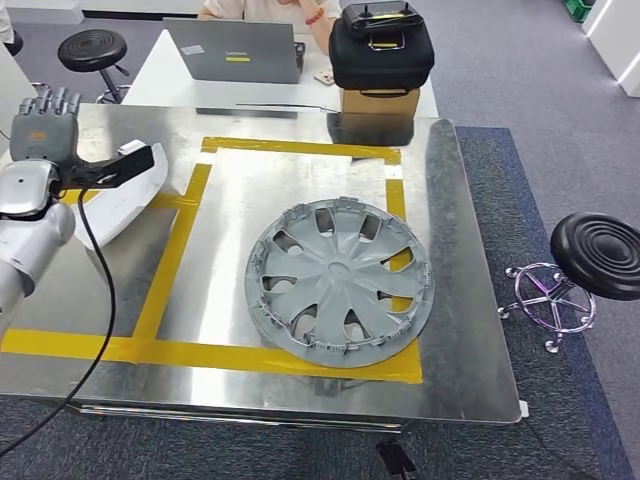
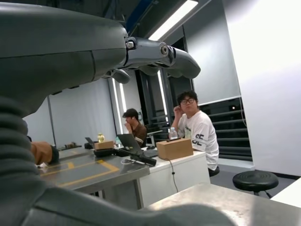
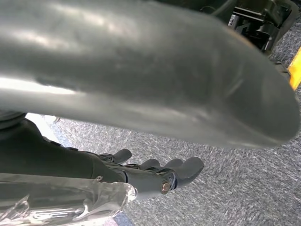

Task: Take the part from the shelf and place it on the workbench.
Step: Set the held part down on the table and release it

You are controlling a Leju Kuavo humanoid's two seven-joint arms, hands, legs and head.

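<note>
**Inspector A:** Largest first. The bright sheet-metal bench (image 1: 468, 300) carries a yellow tape rectangle (image 1: 177, 245), presumably marking the set-down zone. The round grey plastic wheel cover (image 1: 339, 280) lies flat, face down, in the near right part of that zone, its rim overlapping the tape on the right and near sides. I judge the part to be placed: it rests on the bench with neither hand touching it.

**Inspector B:** And the hands?

**Inspector A:** The left hand (image 1: 44, 122) is raised at the far left, well apart from the cover, fingers extended and spread, holding nothing. The right hand (image 3: 156, 172) hangs over grey carpet, fingers fairly straight and lying close together, nothing in them. Likely both are clear because the release is finished.

**Inspector B:** Other items?

**Inspector A:** A white curved plastic panel (image 1: 124, 200) lies at the bench's left edge, outside the tape. Beyond the bench, a black zipped carry case (image 1: 381, 50) sits on a brown cardboard box (image 1: 380, 100); both are closed, contents not visible. A grey laptop (image 1: 230, 50) stands to their left.
</note>
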